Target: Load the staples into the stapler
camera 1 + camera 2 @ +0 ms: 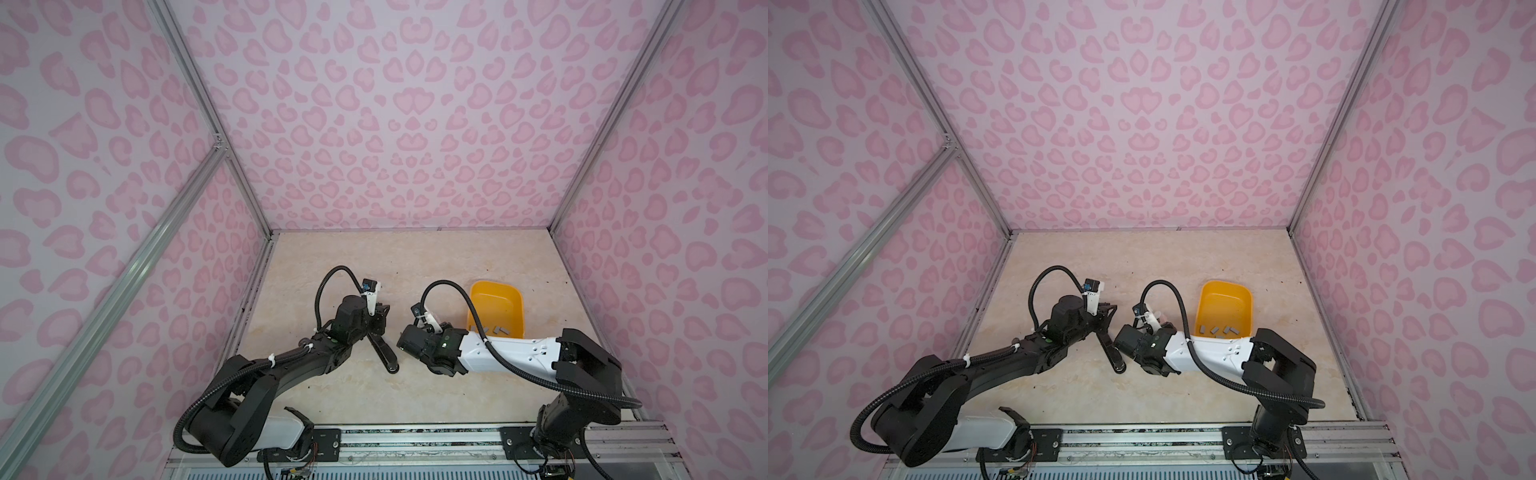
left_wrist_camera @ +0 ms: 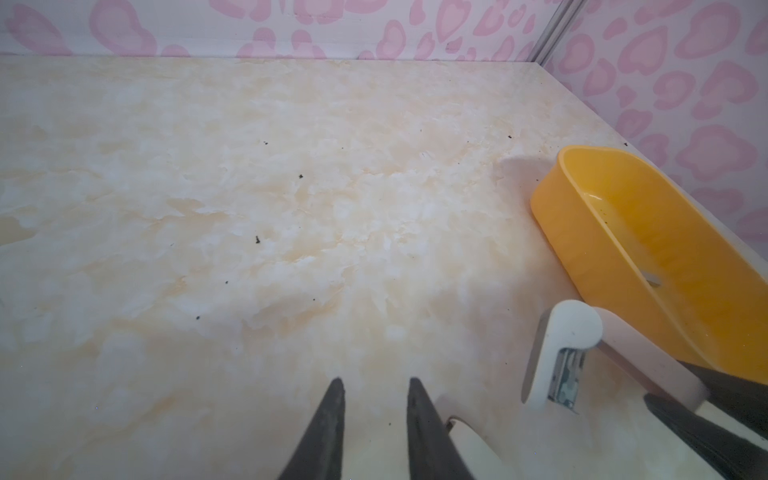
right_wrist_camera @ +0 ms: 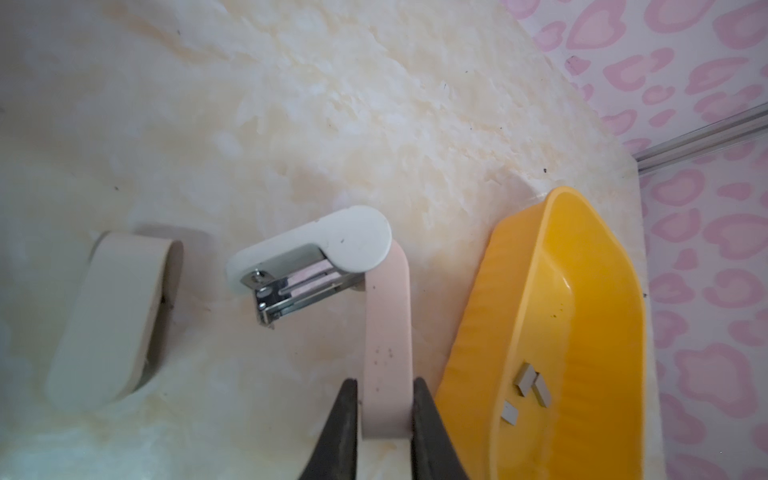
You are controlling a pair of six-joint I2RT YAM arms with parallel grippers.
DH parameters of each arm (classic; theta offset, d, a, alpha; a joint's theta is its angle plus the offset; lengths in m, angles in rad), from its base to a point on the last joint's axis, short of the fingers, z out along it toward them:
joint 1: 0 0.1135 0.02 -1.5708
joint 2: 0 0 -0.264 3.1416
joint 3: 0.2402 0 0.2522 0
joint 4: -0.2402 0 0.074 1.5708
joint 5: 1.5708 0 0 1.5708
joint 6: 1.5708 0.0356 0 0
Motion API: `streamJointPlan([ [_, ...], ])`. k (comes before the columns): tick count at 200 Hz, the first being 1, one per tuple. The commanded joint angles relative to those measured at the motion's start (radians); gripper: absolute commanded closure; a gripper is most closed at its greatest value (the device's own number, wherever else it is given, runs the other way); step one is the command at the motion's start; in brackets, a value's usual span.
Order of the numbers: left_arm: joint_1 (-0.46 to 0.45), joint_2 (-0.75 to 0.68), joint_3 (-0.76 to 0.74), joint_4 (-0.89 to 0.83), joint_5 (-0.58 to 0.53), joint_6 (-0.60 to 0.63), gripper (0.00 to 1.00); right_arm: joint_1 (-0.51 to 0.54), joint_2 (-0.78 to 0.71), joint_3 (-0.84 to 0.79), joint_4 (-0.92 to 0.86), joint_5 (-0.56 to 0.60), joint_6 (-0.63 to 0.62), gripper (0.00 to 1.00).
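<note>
Black left gripper (image 2: 376, 384): reached inward, fingers slightly spread, empty.
Right gripper (image 3: 384, 384): pinched pink stapler (image 3: 386, 332).
Staplers: we counted two, cream stapler (image 3: 112, 316) included.
Staples (image 1: 1214, 330): four, orange tray (image 1: 1225, 299).

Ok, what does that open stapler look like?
The stapler is small, looks plastic and is swung wide open: a pale pink base with a white top hinged at one end. A shiny metal staple channel shows under the top. The right end effector is shut on the base, with the yellow tub beside it.
</note>
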Motion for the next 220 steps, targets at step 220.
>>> streamJointPlan([
  [220,0.021,-0.072,-0.049,0.020,0.016,-0.013,0.71,0.054,0.335,0.270,-0.307,-0.047,-0.277,0.80],
])
